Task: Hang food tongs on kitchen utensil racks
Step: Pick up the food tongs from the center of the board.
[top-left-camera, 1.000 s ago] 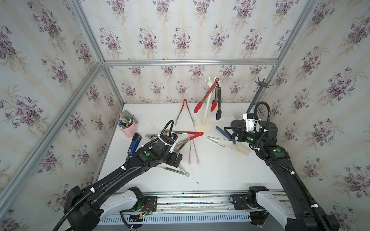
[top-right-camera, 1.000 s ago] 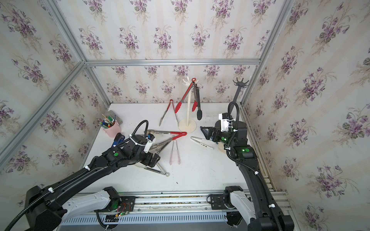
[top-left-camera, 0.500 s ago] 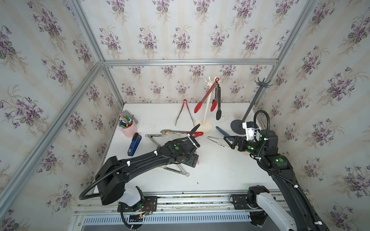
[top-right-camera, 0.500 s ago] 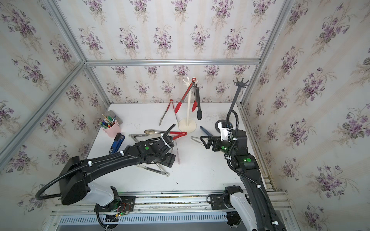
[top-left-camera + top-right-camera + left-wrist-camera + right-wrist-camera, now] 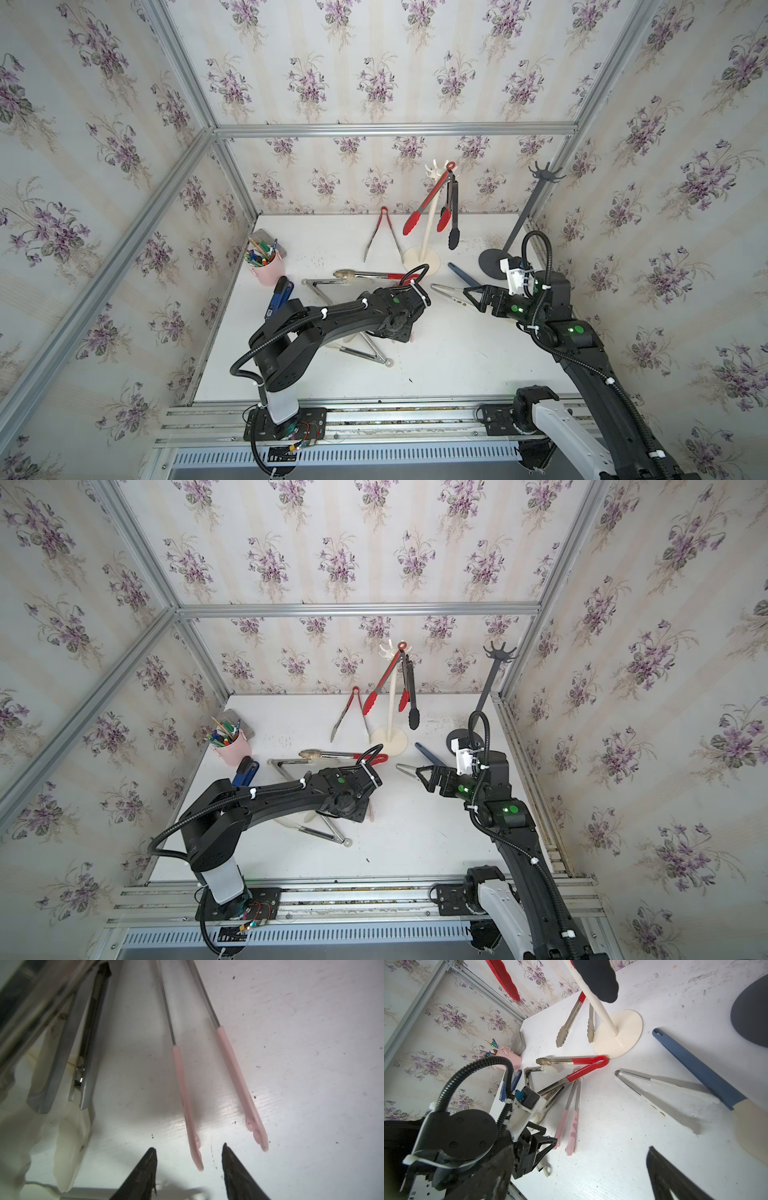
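White desk (image 5: 311, 1043): my left end effector (image 5: 189, 1149) is straddling, half-open, one pink tongs (image 5: 232, 1068) tip, gripping nothing; likely light, springy.

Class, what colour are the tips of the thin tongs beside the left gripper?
Pale pink tips, clearest in the left wrist view.

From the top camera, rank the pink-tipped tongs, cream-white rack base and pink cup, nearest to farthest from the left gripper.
1. Pink-tipped tongs, right under the left gripper.
2. Cream-white rack base, behind it, mid-table.
3. Pink cup, far off by the left wall.
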### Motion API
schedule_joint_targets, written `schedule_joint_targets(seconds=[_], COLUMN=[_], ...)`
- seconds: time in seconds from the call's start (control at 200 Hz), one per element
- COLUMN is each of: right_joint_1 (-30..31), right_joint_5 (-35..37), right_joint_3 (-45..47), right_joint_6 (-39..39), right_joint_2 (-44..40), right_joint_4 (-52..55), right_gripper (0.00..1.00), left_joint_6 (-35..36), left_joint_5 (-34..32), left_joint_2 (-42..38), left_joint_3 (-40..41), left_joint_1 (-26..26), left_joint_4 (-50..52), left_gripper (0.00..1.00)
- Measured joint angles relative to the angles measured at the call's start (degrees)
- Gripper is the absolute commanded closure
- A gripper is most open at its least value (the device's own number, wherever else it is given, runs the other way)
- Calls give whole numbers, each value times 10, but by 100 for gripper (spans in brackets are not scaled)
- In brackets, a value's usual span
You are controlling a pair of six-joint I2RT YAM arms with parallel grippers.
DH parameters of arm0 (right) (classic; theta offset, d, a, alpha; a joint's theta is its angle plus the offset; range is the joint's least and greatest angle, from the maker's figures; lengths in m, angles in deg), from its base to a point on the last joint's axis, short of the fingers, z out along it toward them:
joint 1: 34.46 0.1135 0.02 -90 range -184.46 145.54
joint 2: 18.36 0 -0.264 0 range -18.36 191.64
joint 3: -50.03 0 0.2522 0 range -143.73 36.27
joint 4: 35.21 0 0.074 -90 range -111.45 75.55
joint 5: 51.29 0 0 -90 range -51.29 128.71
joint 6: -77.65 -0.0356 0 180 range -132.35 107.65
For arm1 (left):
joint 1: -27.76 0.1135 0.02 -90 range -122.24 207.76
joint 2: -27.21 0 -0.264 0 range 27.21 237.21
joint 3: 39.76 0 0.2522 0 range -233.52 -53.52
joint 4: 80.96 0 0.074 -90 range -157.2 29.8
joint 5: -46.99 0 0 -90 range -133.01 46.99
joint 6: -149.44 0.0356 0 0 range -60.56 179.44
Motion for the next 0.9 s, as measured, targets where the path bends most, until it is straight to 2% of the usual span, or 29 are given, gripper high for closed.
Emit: schedule_joint_targets(seconds=[0.19,0.3,0.47,0.639,0.899], right_joint_1=[0,0,0,0,0], right_joint_5=[1,5,7,12,19], right_joint_3=[10,17,19,19,19], right_joint_6=[0,0,3,7,13], right_joint_2=[-4,-7,-6,-10,0], right_joint_4=[0,0,3,4,4], right_gripper=[3,3,3,3,3], left_joint_6=[2,10,29,37,54], left_joint_5=[2,9,28,34,42], left_joint_2=[31,46,73,74,27], left_joint_3=[-13,-28,-42,-37,-17], left_joint_1=[22,25,30,36,36], left_joint_4=[-6,-10,-21,-26,-26], left_gripper=[61,72,82,97,100])
